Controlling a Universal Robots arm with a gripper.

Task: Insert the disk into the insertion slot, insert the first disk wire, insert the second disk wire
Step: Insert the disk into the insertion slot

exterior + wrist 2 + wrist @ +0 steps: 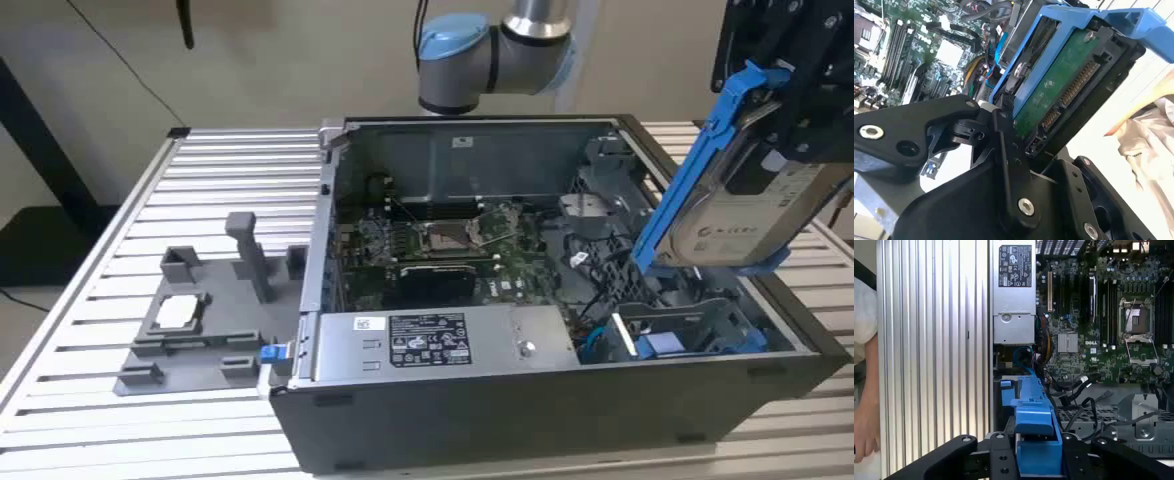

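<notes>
- Exterior view: the black two-fingered gripper is clamped on the flat, silver-beige, labelled disk in its bright blue plastic frame. It holds the disk tilted in the air at the exterior view's right, above the open dark grey metal computer case.
- The box-shaped grey metal insertion slot with blue fittings sits below the disk, apart from it, and looks unoccupied. I judge that the first step is not yet done.
- Counted here: one disk, one slot, one gripper, one grey labelled power supply box, one green motherboard, and one grey plastic fixture on the slatted aluminium table.
- Second wrist view: the gripper has its black fingers pressed against the disk. The disk's green circuit-board face is turned to the camera.
- Its single row of connector pins is bare, with no wire plugged in. Both wire steps therefore remain, and none of the three is complete.
- First wrist view: the gripper pinches the disk, seen edge-on by its blue frame, over the case interior.
- Several loose black cables lie beyond it, near the metal cage. I cannot tell which two are the disk wires.
- One person's hand rests beside the table.
</notes>
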